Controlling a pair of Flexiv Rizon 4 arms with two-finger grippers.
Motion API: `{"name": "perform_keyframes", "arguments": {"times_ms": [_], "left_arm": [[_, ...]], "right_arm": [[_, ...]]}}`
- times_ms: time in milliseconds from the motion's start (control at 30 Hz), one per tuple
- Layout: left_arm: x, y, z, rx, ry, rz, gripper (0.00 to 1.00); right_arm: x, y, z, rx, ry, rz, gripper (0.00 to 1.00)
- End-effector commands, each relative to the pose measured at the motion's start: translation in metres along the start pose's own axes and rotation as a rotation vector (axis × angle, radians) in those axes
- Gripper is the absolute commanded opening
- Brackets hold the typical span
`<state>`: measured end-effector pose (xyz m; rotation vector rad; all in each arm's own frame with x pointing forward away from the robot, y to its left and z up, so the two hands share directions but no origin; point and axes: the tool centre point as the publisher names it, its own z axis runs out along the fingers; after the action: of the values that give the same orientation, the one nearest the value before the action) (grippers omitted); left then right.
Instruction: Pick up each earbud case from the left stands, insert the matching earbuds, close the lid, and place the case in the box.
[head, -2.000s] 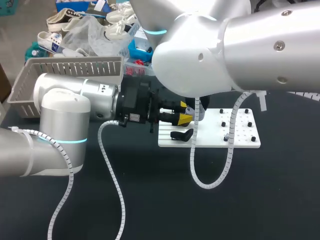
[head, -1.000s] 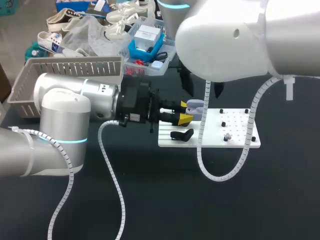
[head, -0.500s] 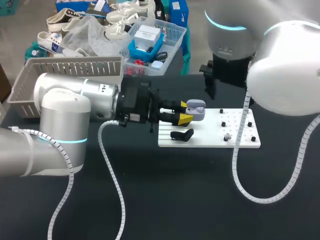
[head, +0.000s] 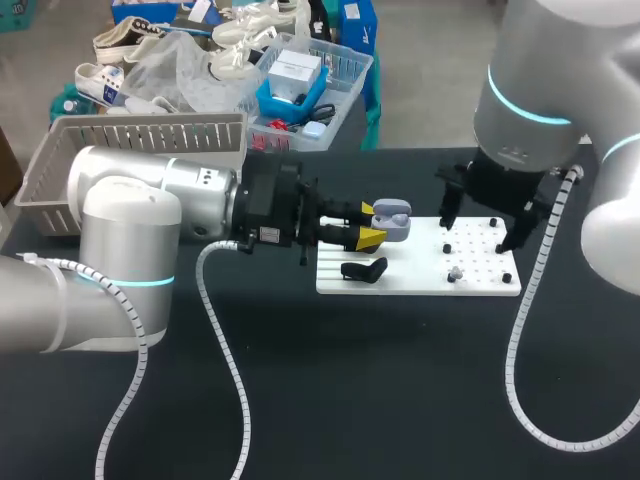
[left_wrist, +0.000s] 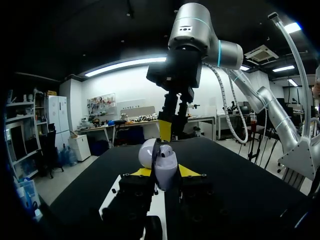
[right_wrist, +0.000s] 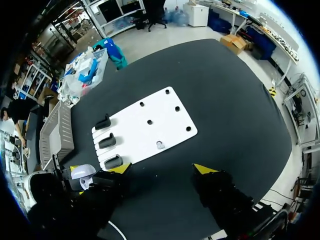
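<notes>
A lavender earbud case (head: 391, 220) with its lid up is held level above the left end of the white board (head: 420, 281). My left gripper (head: 372, 226) is shut on it; in the left wrist view the case (left_wrist: 162, 162) sits between the yellow tips of that gripper (left_wrist: 164, 172). One small earbud (head: 455, 273) lies on the board, also seen as the earbud (right_wrist: 160, 145) in the right wrist view. My right gripper (head: 485, 215) hangs open over the board's right half. In its own view the right gripper (right_wrist: 162, 170) has nothing between its fingers.
Black stands (right_wrist: 107, 141) line the board's left end, one black stand (head: 363, 270) just below the held case. Small black pegs (head: 497, 248) dot the board's right half. A grey slatted basket (head: 130, 145) stands at the far left behind my left arm.
My right arm has swung from over the table's middle to the right, and its gripper now hangs over the board's right half. The left arm and the case have not moved.
</notes>
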<state>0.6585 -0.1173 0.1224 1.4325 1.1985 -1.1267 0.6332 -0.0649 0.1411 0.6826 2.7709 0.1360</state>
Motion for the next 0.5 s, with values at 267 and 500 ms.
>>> {"name": "perform_keyframes", "arguments": {"times_ms": [267,500], "left_arm": [[0.001,0.001,0.001,0.0,-0.001,0.001,0.0],[0.001,0.001,0.001,0.0,-0.001,0.001,0.0]], "right_arm": [[-0.003,-0.003,0.045,-0.08,0.019,-0.035,0.65],[0.0,0.002,0.069,-0.074,0.046,-0.051,0.6]]}}
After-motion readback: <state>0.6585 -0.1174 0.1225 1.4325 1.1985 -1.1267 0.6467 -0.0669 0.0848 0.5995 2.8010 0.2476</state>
